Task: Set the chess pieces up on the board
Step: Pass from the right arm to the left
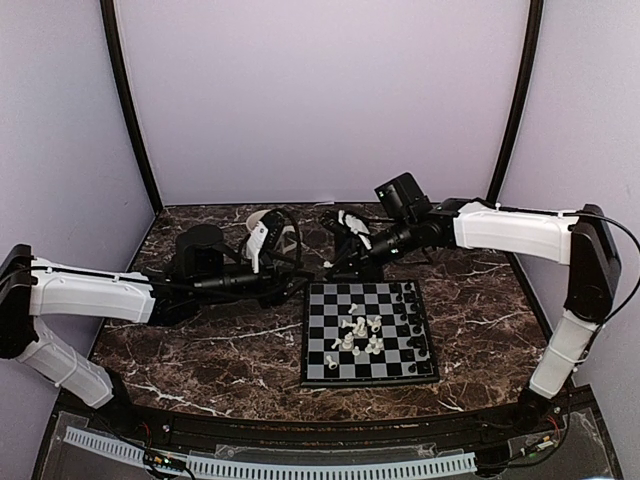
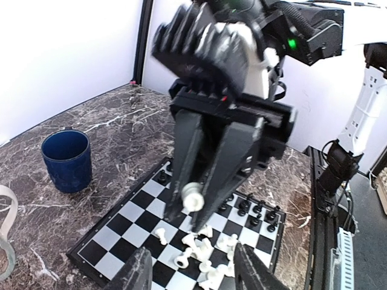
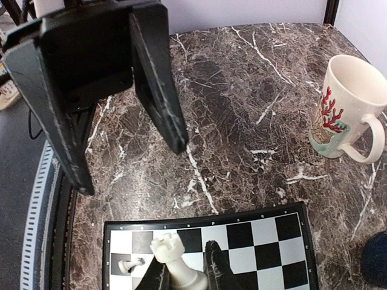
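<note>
The right hand (image 3: 184, 273) is clenched on a small white plastic rook (image 3: 172, 257), held above the black-and-grey checkered board (image 1: 320, 345) on the dark marble worktop (image 1: 215, 345). The left hand (image 2: 196, 273) hovers beside it, released. Loose white chess pieces (image 1: 358, 330) cluster mid-board, and black chess pieces (image 1: 412, 320) line its right side.

The tabletop (image 3: 242, 121) looks like polished dark marble veined white. The board (image 3: 266, 238) is smooth with a slight sheen. The white rook (image 3: 172, 257) at lower centre is glossy plastic; the mug (image 3: 341, 103) at upper right, glazed ceramic.
</note>
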